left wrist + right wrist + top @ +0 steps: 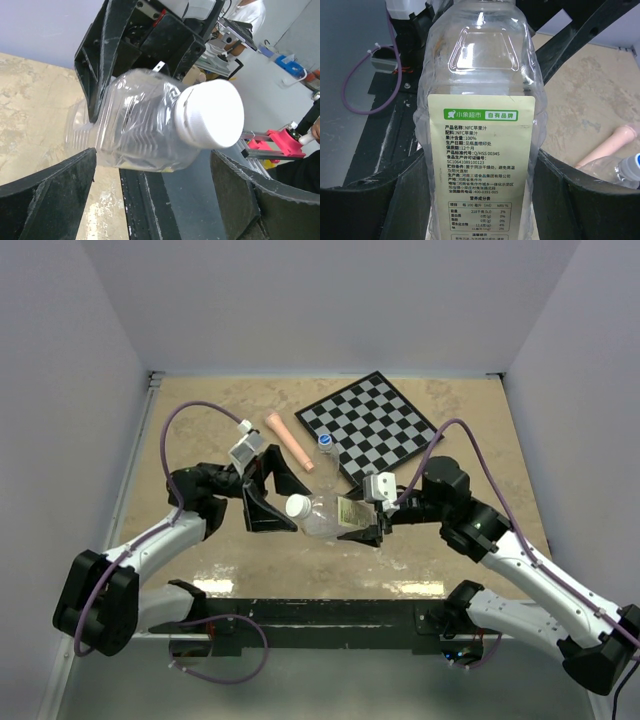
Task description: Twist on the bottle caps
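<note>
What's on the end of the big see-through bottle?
A plain white round plastic cap covers the mouth of the large clear plastic bottle. The neck beneath it is hidden, so tightness is unclear.

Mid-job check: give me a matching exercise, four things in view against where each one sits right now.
Things:
1. white cap
2. blue cap
3. pink stick
4. large bottle

Places:
A. lying flat beside the checkerboard
B. clamped in the right gripper
C. on top of the small bottle
D. on the large bottle's neck, between the open fingers of the left gripper

Pairs: 1-D, 2-C, 3-A, 4-B
</note>
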Robot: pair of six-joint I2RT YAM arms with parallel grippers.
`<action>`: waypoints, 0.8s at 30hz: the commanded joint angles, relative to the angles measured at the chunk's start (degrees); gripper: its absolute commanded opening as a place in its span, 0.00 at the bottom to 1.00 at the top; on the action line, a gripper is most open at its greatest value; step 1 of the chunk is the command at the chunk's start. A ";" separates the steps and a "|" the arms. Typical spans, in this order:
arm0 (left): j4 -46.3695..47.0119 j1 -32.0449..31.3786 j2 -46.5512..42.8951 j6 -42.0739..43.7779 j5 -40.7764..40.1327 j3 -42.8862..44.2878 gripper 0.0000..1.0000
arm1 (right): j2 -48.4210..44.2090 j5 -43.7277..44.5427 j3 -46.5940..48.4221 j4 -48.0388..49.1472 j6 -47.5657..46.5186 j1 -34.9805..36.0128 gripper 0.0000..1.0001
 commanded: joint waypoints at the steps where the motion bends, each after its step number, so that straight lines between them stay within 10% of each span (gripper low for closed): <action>1: 31.51 1.42 -1.49 0.79 -0.42 -1.10 1.00 | -1.19 -1.15 3.06 5.42 -1.03 -0.44 0.00; 9: 20.30 5.81 -8.15 8.14 -3.05 -4.27 1.00 | -2.51 4.20 1.92 7.17 0.73 -1.58 0.00; 16: -50.52 6.35 -23.89 50.52 -27.88 3.01 1.00 | -3.83 15.71 0.34 8.67 0.73 -1.76 0.00; 24: -65.34 6.35 -23.29 37.73 -38.47 9.52 1.00 | -5.15 26.00 -1.60 10.78 -2.78 -1.85 0.00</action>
